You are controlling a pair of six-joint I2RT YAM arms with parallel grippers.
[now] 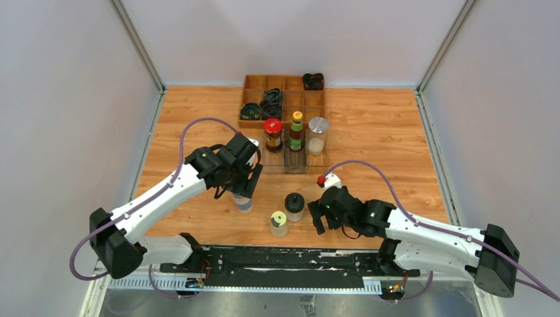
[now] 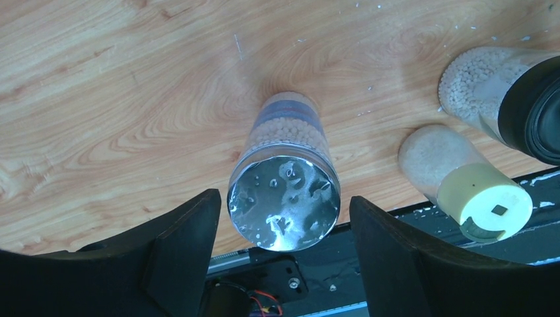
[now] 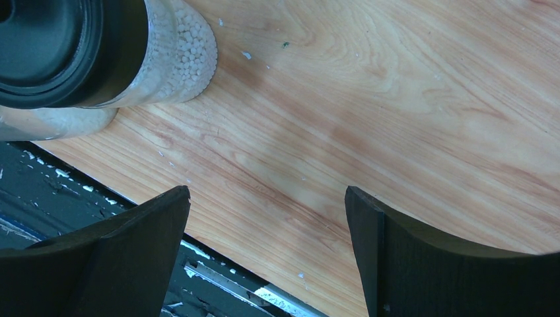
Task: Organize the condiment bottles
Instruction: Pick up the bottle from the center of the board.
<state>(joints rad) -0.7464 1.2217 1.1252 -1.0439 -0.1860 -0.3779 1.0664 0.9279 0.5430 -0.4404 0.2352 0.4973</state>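
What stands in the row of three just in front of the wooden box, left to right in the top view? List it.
Red-capped jar → yellow-capped bottle → silver-capped jar.

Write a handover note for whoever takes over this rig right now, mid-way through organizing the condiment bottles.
Left gripper: open, fingers either side of the loose silver-capped jar on the table, with narrow gaps showing and no grip yet.
Right gripper: open and empty, over bare table beside the black-capped jar.
Done: the red-capped jar, yellow-capped bottle and second silver-capped jar stand in a row in the clear tray.
Left: the loose silver-capped jar, black-capped jar and pale-yellow-capped jar, all upright on the table, outside the tray.
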